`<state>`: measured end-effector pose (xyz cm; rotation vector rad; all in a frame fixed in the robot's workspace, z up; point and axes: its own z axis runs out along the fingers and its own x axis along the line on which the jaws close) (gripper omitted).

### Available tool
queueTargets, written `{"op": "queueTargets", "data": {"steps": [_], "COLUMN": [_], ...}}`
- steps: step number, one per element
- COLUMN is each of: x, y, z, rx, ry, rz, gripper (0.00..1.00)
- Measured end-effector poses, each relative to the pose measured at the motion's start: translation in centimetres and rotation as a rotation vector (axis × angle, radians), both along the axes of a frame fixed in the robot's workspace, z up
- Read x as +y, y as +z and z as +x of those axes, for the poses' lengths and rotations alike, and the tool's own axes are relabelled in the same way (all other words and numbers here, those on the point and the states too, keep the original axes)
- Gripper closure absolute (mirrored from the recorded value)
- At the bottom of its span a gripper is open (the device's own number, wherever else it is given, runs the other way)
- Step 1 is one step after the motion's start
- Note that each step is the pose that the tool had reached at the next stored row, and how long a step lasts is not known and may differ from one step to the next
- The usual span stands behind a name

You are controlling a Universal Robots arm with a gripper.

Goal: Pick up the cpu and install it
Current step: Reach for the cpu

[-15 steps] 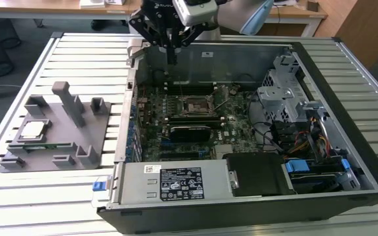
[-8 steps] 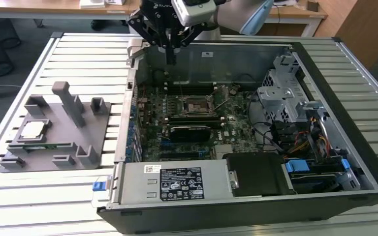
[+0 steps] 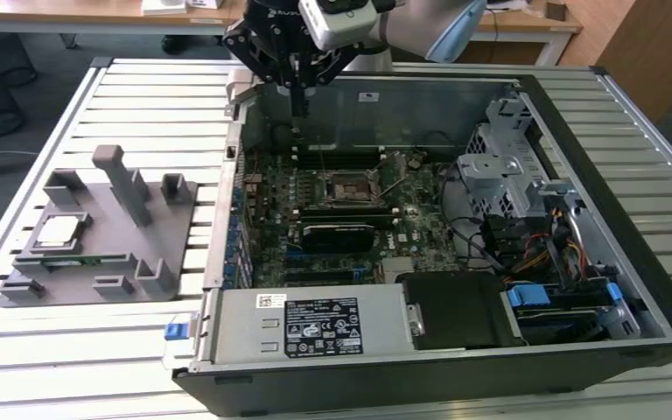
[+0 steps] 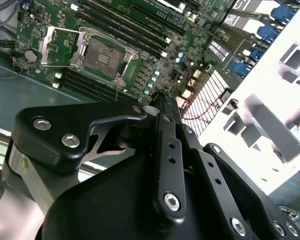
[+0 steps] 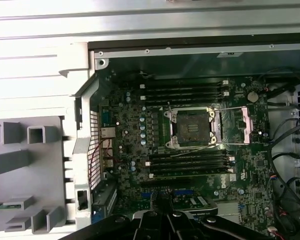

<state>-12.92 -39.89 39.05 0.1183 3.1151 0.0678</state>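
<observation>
The shiny silver-grey square cpu (image 3: 59, 230) lies unpicked on a grey plastic holder (image 3: 178, 229), well apart from the black gripper (image 3: 301, 107), which hangs with jaws closed and empty over the open black computer case (image 3: 651, 289) and its vacant socket (image 3: 348, 186).

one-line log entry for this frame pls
gripper: shut, empty, above open computer case | cpu: on grey holder outside case, untouched | socket: open, empty

Pale grey robot arm (image 3: 436, 26) hangs overhead, its black bar-linked gripper (image 3: 300, 109) pointing straight down, jaws pinched tight together.
</observation>
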Motion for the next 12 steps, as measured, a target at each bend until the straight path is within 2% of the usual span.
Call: {"op": "queueTargets", "data": {"steps": [12], "x": [0.00], "y": [-0.08], "z": [-0.76], "rx": [0.0001], "ry": [0.000], "rz": [-0.0001], "gripper": [0.89]}}
